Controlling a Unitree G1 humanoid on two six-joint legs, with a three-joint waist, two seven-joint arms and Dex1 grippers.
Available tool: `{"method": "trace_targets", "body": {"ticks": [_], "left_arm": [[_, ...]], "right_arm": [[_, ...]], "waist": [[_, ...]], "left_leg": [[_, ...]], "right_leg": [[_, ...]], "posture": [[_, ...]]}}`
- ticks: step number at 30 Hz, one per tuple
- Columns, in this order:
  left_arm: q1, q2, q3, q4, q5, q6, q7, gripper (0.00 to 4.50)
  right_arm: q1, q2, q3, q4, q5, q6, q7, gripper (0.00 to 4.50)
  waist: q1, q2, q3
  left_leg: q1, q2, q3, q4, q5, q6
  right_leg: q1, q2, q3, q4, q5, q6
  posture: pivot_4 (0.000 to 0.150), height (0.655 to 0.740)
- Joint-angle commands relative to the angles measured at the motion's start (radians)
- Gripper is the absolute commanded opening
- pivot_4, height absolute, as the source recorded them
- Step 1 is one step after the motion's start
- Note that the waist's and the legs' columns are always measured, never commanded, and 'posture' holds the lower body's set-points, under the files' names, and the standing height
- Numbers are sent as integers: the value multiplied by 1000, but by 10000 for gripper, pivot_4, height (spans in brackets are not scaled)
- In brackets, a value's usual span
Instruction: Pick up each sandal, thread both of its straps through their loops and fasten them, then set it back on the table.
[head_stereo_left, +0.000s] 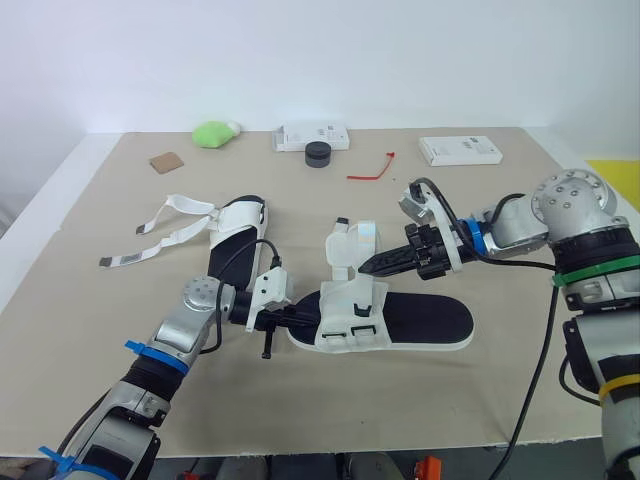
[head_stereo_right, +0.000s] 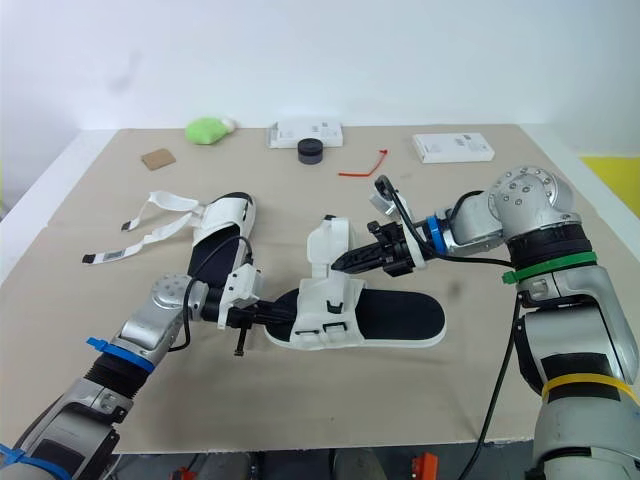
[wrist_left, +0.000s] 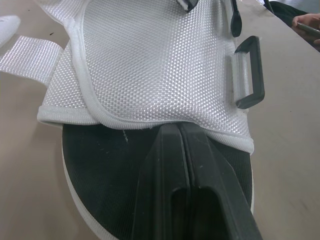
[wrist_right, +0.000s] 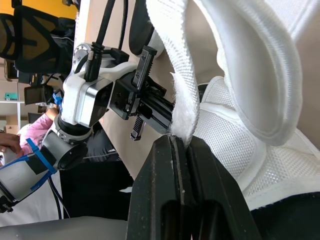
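Tan table (head_stereo_left: 520, 250) | right gripper (head_stereo_left: 366, 267) pinched shut on strap (wrist_right: 182, 100), lifted | left gripper (head_stereo_left: 298, 318) closed on near sandal (head_stereo_left: 430, 322) at its hem, mid-table | step: threading a strap, seemingly | next: feed strap end through loop (wrist_left: 248, 75), keeping sandal steady.

Left fingers (wrist_left: 160, 170) closed — right fingers (wrist_right: 155, 190) pinched; arms angled inward.

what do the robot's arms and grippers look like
Both arms are silver metal with rounded joints and black cables. Left arm has blue bands; right arm blue, green and yellow. Left gripper and right gripper: white housings, black jaws.
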Motion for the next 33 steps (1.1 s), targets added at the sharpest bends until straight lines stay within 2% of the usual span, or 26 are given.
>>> {"method": "trace_targets", "body": {"ticks": [1, 13, 20, 25, 33], "left_arm": [[50, 11, -65, 61, 82, 53, 13, 0], [47, 4, -62, 68, 77, 61, 16, 0], [47, 0, -63, 70, 76, 66, 15, 0], [50, -2, -63, 69, 77, 66, 18, 0], [62, -2, -62, 53, 75, 75, 21, 0]], "right_arm": [[-4, -15, 12, -33, 16, -1, 35, 607], [11, -58, 84, -61, 97, -1, 30, 607], [-17, -40, 122, -29, 61, -1, 30, 607], [37, -24, 178, -83, -16, -1, 8, 607], [119, 2, 183, -197, -145, -1, 16, 607]], "waist": [[0, 0, 0], [0, 0, 0], [0, 0, 0], [0, 0, 0], [0, 4, -5]], "left_leg": [[0, 0, 0, 0, 0, 0], [0, 0, 0, 0, 0, 0], [0, -1, 0, 0, 0, 0], [0, -1, 0, 0, 0, 0], [0, -1, -1, 0, -1, 1]], "right_leg": [[0, 0, 0, 0, 0, 0], [0, 0, 0, 0, 0, 0], [0, 0, 0, 0, 0, 0], [0, -1, 0, 0, 0, 0], [1, 0, 0, 0, 0, 5]], "posture": [[1500, 7400], [1500, 7400], [1500, 7400], [1500, 7400], [1500, 7400]]}}
